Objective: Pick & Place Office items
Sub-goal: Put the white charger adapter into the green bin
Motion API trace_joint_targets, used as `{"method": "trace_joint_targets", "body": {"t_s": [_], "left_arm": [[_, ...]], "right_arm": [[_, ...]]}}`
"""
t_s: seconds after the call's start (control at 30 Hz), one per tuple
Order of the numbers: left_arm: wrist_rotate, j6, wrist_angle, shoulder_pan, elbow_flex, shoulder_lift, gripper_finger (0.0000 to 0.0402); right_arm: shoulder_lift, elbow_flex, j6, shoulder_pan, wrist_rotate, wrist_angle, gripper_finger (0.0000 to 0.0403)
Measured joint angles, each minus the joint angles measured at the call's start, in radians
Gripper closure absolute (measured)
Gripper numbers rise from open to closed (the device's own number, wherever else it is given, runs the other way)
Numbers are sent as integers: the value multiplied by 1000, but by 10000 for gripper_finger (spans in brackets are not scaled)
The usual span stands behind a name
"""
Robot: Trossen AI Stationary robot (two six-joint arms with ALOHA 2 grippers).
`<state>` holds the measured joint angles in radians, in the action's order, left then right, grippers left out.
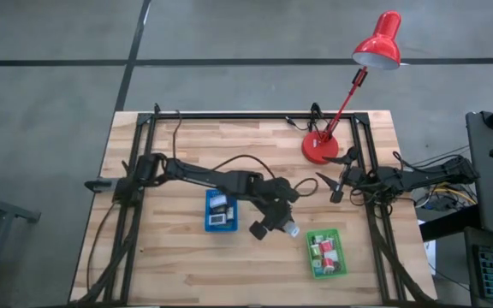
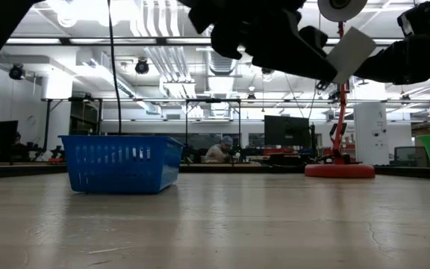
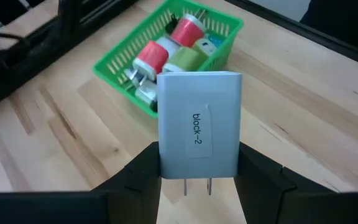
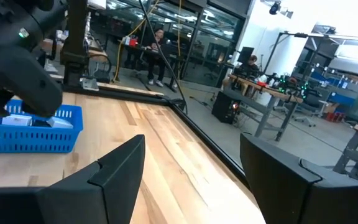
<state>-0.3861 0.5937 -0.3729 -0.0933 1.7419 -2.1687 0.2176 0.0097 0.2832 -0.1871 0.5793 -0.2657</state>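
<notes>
The white block is clamped in the left gripper short of the green tray — released early, it would be dropped on the table; the right gripper is held open.

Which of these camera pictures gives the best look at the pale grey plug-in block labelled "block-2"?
The left wrist view: the pale grey plug-in block fills the middle, label and two prongs readable, gripped by the left tool. The high view shows only a small pale spot. The low view shows its tilted grey face from below. The right wrist view does not show it.
</notes>
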Motion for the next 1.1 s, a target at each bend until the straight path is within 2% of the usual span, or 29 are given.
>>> {"method": "trace_joint_targets", "body": {"t_s": [0.2, 0.33, 0.47, 0.53, 0.67, 0.73, 0.9, 1.0, 1.1], "left_arm": [[-9, 43, -29, 0, 85, -22, 242], [-83, 16, 17, 9, 93, -22, 242], [-246, -97, 204, 13, 74, -24, 242], [-256, -148, 318, 8, 40, -21, 242], [-148, -176, 350, 8, -41, 6, 242], [-83, -172, 357, 12, -101, 44, 242], [153, -194, 561, 13, -331, 166, 242], [232, -249, 726, 40, -503, 249, 242], [261, -317, 866, 82, -657, 330, 242]], "right_arm": [[-1, 0, -3, 0, -1, -1, 147], [-1, 0, -11, 0, -1, -1, 147], [-1, 0, -16, 0, -2, -2, 147], [-1, 0, -45, 0, -6, -3, 147], [10, 0, -143, 0, -146, 55, 147], [21, 0, -191, -2, -163, 84, 147], [45, 0, -240, -22, -196, 90, 152], [58, 0, -243, -37, -198, 39, 156], [84, 0, -240, -41, -217, -51, 158]]}}
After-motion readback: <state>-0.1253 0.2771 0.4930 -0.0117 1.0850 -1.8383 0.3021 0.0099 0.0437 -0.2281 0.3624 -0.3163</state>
